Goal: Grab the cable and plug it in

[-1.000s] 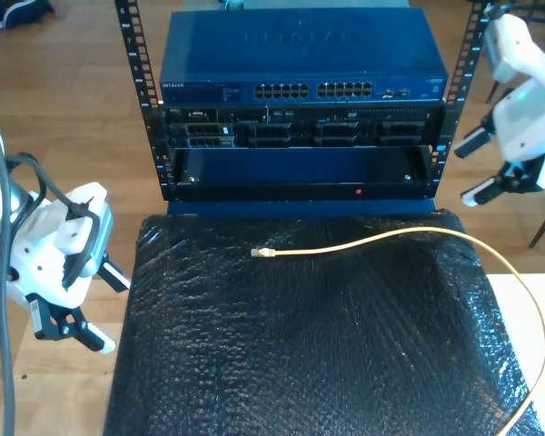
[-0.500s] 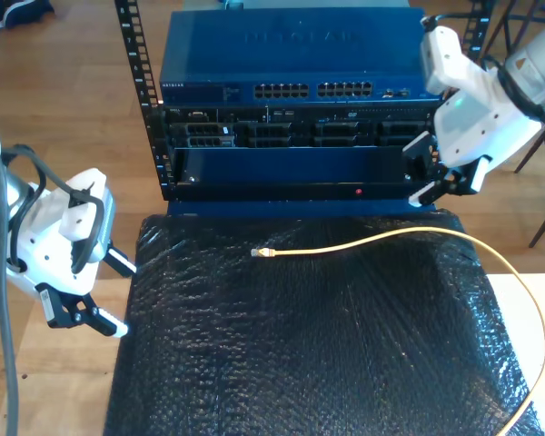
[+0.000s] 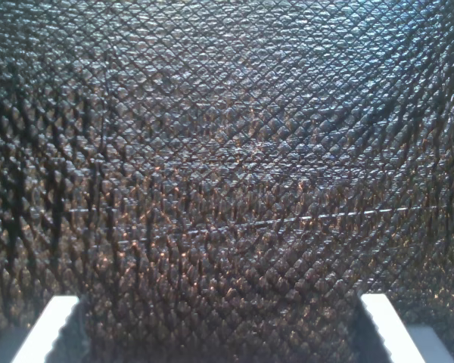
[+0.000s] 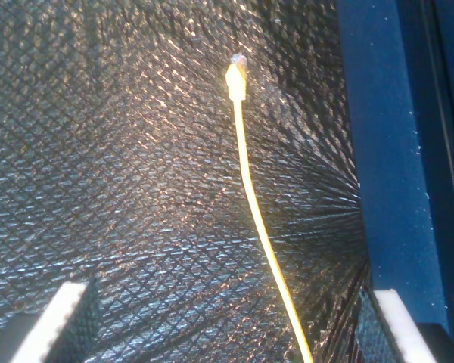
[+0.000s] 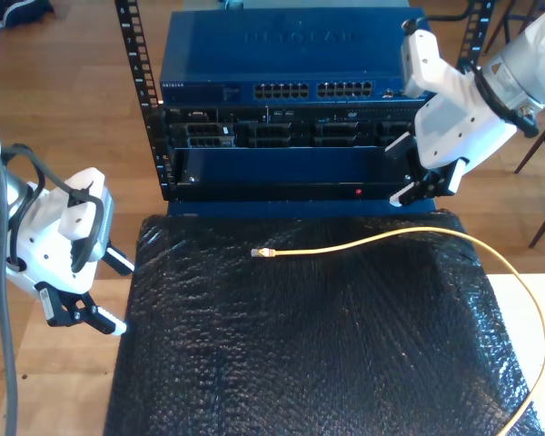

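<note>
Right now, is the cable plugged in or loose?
Loose. The cable lies on the black mat, its plug short of the switch.

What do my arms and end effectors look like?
The white-shelled arm at the exterior view's left trails thick black and grey cables; the arm at its right is white too, with black joints. My first end effector and my second end effector each have white, ribbed fingers.
</note>
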